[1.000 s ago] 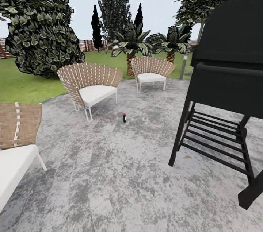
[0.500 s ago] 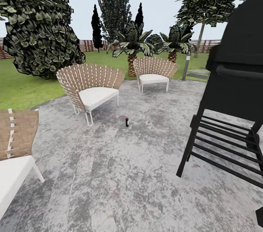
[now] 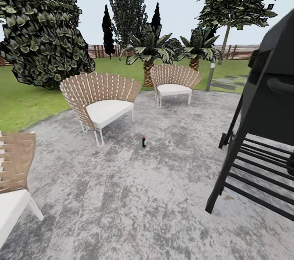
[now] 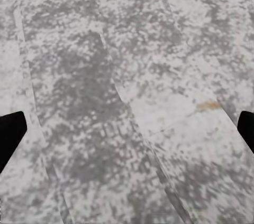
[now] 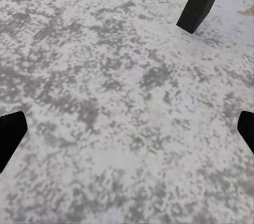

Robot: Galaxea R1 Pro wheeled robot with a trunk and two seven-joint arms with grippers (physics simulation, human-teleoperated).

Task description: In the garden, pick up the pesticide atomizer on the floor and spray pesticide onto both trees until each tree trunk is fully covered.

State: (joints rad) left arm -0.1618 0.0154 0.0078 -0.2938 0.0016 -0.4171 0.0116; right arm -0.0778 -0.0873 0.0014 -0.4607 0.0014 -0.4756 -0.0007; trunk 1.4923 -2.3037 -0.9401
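the pesticide atomizer [image 3: 143,141] stands upright on the grey paving, just beyond the front leg of the near wicker chair [image 3: 101,98]. left gripper [image 4: 127,131] and right gripper [image 5: 127,131] both hang wide apart, holding nothing. best to roll in steering wide of the black grill [image 3: 265,129].

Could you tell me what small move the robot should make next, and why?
Probably keep rolling forward toward the pesticide atomizer: it stands upright on the stone paving ahead, beyond arm's reach, and both the left gripper and right gripper hang open over bare paving.
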